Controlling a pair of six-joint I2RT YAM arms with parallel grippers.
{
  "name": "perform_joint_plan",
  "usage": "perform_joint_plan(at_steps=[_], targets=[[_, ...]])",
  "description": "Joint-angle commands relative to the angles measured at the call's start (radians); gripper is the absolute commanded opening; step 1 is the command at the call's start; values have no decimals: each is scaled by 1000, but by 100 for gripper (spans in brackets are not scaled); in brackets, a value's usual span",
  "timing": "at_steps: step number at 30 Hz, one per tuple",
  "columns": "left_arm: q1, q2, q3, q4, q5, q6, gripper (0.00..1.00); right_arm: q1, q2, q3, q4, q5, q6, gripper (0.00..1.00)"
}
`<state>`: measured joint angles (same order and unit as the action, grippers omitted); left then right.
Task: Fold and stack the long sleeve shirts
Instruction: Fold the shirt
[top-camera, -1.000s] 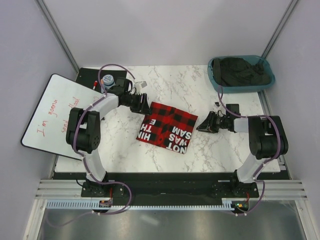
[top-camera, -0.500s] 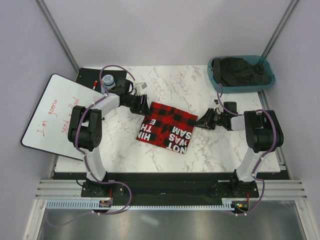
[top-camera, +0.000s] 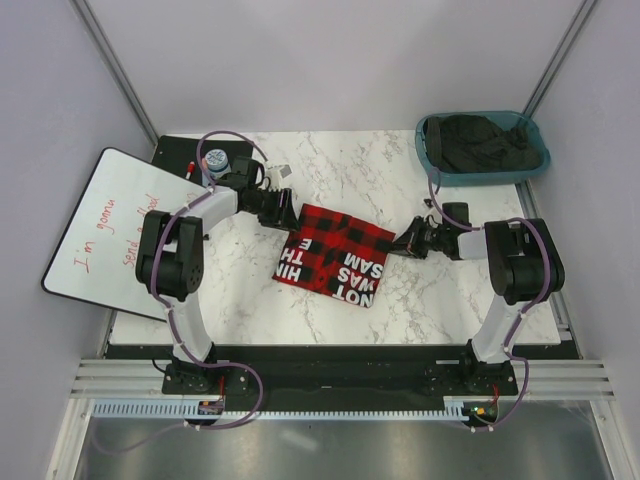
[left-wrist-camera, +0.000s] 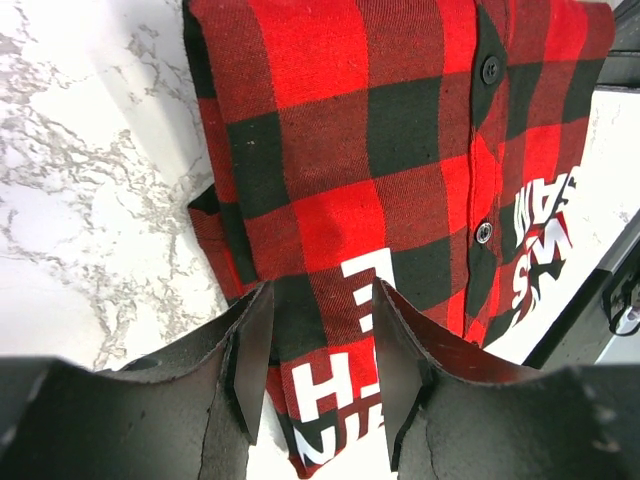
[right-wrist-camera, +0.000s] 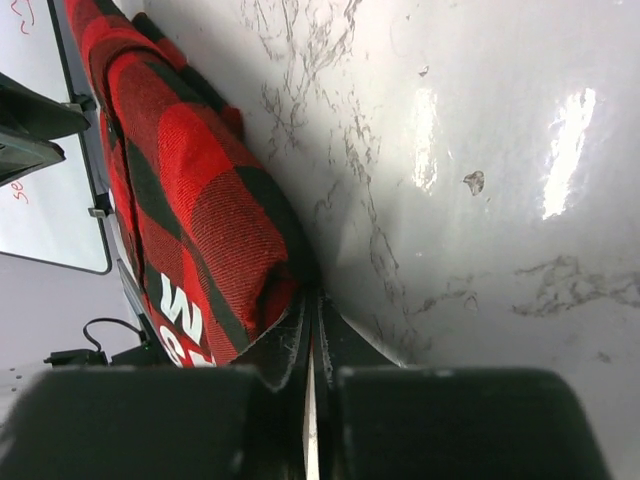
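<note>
A folded red-and-black check long sleeve shirt (top-camera: 335, 258) with white lettering lies mid-table. My left gripper (top-camera: 290, 215) sits at its far left corner. In the left wrist view the shirt (left-wrist-camera: 380, 170) fills much of the frame and the left gripper (left-wrist-camera: 320, 292) is open, its fingers straddling the lettered edge without pinching it. My right gripper (top-camera: 402, 246) lies low at the shirt's right edge. In the right wrist view its jaws (right-wrist-camera: 312, 300) are pressed together exactly where the shirt's (right-wrist-camera: 190, 190) folded edge ends, apparently pinching the cloth.
A blue basket (top-camera: 428, 166) holding dark clothes stands at the back right corner. A whiteboard (top-camera: 105, 230) with red writing overhangs the table's left side. A small blue-capped jar (top-camera: 216, 159) stands behind the left arm.
My right gripper slid left to the shirt's right edge and closed there. The left gripper stayed open at the far left corner.
</note>
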<state>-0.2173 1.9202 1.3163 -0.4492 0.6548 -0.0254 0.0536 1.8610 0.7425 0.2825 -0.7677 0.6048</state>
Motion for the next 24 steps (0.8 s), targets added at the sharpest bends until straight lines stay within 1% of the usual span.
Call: perform_joint_plan(at_steps=[1, 3, 5, 7, 8, 10, 11, 12, 13, 14, 15, 17, 18, 19, 20, 21, 22, 23, 24], targets=[[18, 5, 20, 38, -17, -27, 51, 8, 21, 29, -91, 80, -83, 0], [19, 7, 15, 37, -43, -21, 48, 8, 32, 82, -117, 119, -100, 0], [21, 0, -9, 37, -38, -24, 46, 11, 82, 147, -152, 151, -143, 0], [22, -35, -61, 52, 24, -19, 45, 25, 148, 268, -189, 174, -192, 0], [25, -58, -81, 66, 43, -16, 45, 43, 168, 314, -228, 186, -248, 0], [35, -102, -144, 116, 86, -13, 48, 78, 234, 463, -256, 225, -325, 0], [50, -145, -160, 125, 91, -18, 50, 127, 256, 525, -329, 244, -405, 0], [61, -165, -172, 135, 97, -30, 50, 153, 279, 584, -348, 258, -442, 0], [73, -184, -189, 148, 104, -40, 52, 182, 321, 704, -371, 269, -483, 0], [102, -213, -196, 156, 105, -51, 52, 240, 340, 772, -440, 287, -531, 0], [114, -225, -201, 162, 101, -67, 52, 265, 355, 876, -454, 298, -595, 0], [151, -239, -192, 176, 79, -67, 54, 331, 377, 963, -512, 327, -680, 0], [159, -234, -183, 179, 51, -51, 55, 347, 380, 1044, -538, 365, -750, 1], [162, -224, -151, 169, 25, -39, 56, 354, 382, 1079, -569, 439, -769, 4], [167, -210, -134, 167, 14, -27, 56, 356, 379, 1107, -574, 485, -780, 11], [165, -170, -114, 167, 12, -2, 57, 356, 373, 1148, -575, 531, -790, 13], [164, -136, -64, 149, 14, 2, 57, 353, 351, 1161, -577, 610, -822, 15], [162, -107, -42, 129, 11, -1, 56, 348, 337, 1169, -577, 637, -844, 25], [162, -81, -23, 118, 11, -17, 55, 347, 322, 1172, -577, 660, -859, 30]])
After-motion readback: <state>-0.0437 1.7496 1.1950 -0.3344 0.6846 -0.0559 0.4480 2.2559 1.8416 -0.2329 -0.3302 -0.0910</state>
